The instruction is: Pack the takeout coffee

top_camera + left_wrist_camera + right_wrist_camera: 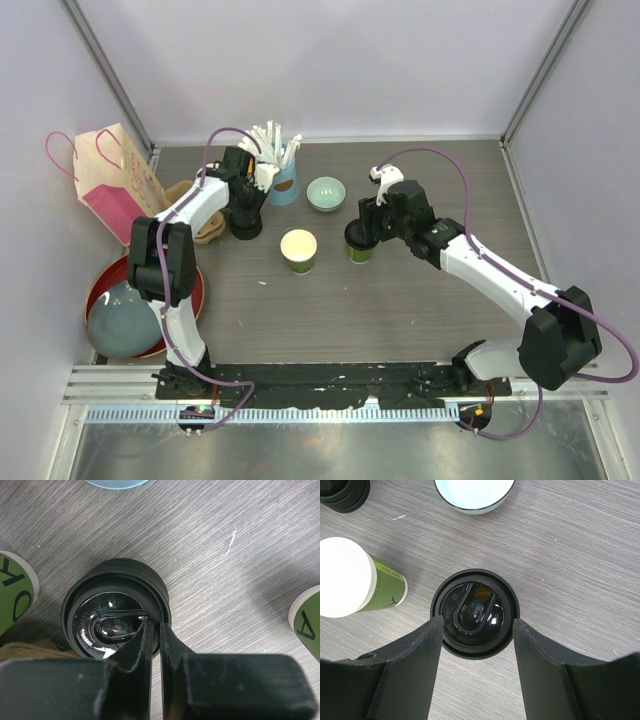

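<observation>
Fingers of the left gripper [156, 629] pinch the rim of the top black lid [100, 617] on a stack [247, 232] left of the table's [420, 310] middle. Right gripper [477, 624] fingers stand spread either side of the lidded green cup [475, 592] at the table's middle, beside the open green cup [299, 250].

From the left wrist we get only a sliver of the blue cup [116, 482] at the top edge, a green cup [14, 592] cut by the left edge and a second green cup [306, 617] cut by the right. The left gripper [155, 626] covers the near rim of the top black lid [95, 625]. From the right wrist, the pale green bowl [474, 492] and the stack of black lids [342, 494] are cropped at the top edge.
</observation>
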`<state>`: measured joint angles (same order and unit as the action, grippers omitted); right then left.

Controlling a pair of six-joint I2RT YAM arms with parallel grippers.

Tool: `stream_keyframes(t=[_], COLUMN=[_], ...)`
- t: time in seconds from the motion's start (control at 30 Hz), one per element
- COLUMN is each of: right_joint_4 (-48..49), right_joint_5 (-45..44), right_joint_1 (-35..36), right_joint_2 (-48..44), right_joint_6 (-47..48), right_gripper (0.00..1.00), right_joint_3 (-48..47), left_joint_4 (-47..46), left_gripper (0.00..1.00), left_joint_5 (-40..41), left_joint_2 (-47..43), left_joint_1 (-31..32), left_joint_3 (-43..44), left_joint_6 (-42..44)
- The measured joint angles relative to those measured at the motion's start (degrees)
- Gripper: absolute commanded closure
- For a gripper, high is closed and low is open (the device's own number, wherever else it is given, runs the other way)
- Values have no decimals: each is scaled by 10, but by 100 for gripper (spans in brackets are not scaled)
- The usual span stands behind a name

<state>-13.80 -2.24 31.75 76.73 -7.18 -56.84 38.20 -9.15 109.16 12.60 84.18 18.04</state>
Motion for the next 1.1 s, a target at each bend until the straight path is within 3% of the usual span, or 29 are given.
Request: stream_keyframes(t=[0.07,0.4,0.73,0.8,0.9,1.1], right_joint_4=[-1,-14,-19,-21,-24,-26], right_joint_5=[0,-1,-2,-2,-7,-20], right_joint_1=[0,0,0,0,0,0], right_joint_2=[0,-21,-26,-29,-41,-68], right_joint_6=[0,0,0,0,1,1], right_gripper=[37,29,27,15,13,11], right_joint_3=[0,0,0,0,0,0], left_joint_4=[-2,1,27,50,89,156], left_gripper=[100,100,100,100,100,100], left_joint_5=[-2,-14,-59,-84,-134,-188], left_joint_2=[0,-10,-127,-129,-143,-226], left_joint_1=[0,0,0,0,3,77], left_joint_3=[0,0,9,22,27,18], left_joint_6=[4,5,4,4,5,32])
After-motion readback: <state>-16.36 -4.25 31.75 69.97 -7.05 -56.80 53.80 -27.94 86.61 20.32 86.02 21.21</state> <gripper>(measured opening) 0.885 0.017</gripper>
